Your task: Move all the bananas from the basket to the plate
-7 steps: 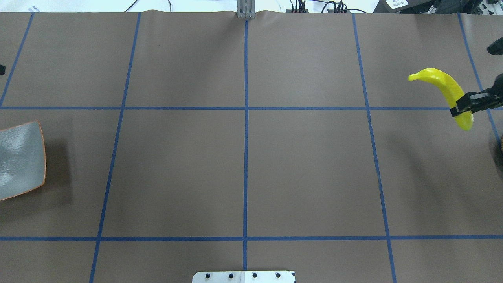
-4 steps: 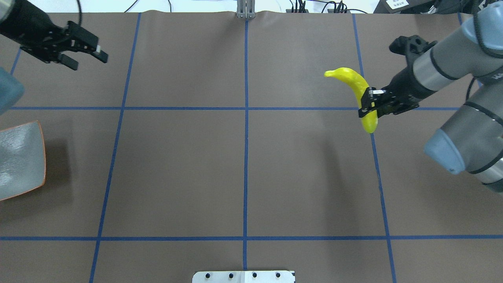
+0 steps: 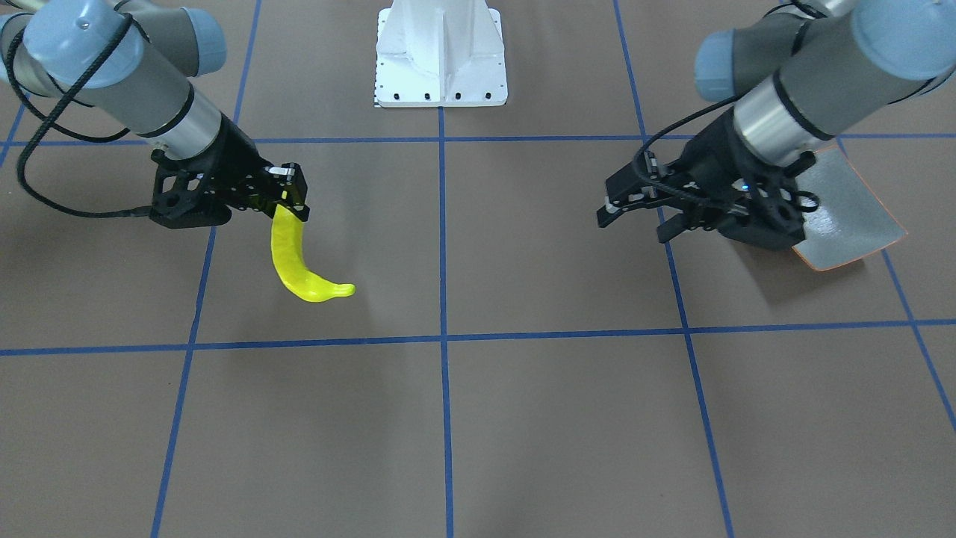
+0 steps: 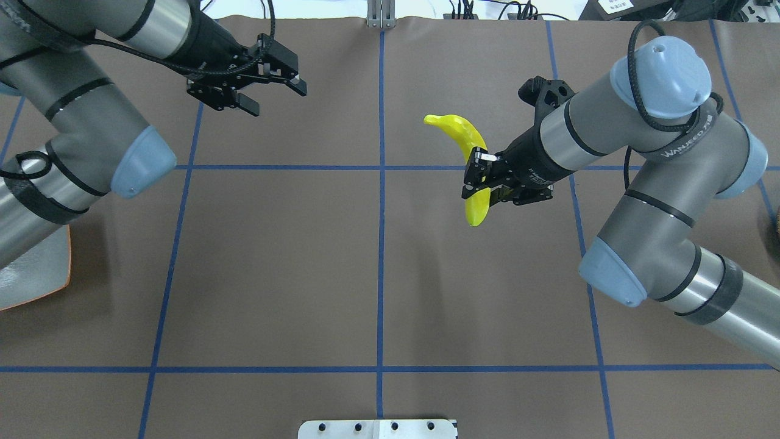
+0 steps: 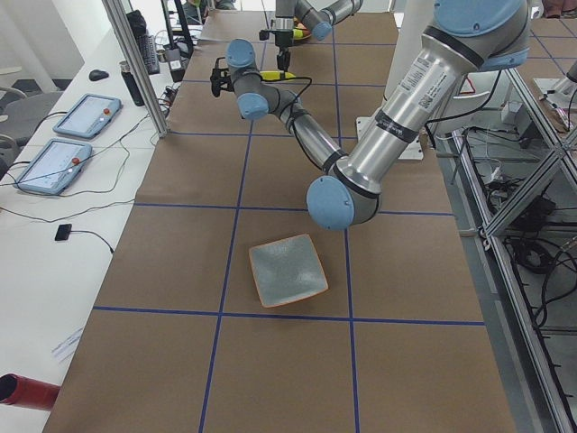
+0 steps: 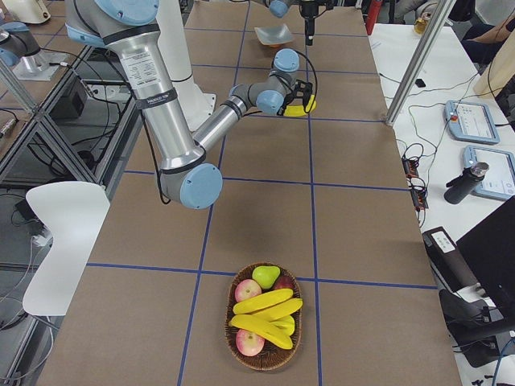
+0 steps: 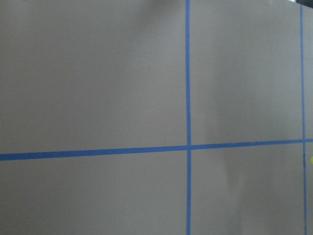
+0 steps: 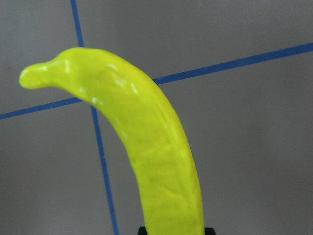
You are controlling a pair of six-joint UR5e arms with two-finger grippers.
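Note:
A bright yellow banana [image 4: 461, 133] hangs above the table just right of the centre line, with my right gripper [image 4: 478, 178] shut on its lower half. The same banana [image 3: 296, 263] and right gripper [image 3: 290, 200] show on the front view's left, and it fills the right wrist view [image 8: 151, 142]. My left gripper [image 4: 277, 97] hovers open and empty at the back left of centre, also seen as the left gripper [image 3: 633, 226]. The grey-green plate [image 4: 36, 274] with an orange rim lies at the far left, partly under my left arm. The basket [image 6: 265, 363] holds several bananas [image 6: 261, 304].
Apples and a green pear [image 6: 265, 277] share the basket at the table's right end. The robot's white base [image 3: 441, 52] stands at the near middle edge. Blue tape lines grid the brown table. Side desks with tablets [image 5: 86, 115] flank the far side.
My right arm has carried the banana leftward toward the table's middle. My left arm has swung in from the left, still open, and now covers part of the plate.

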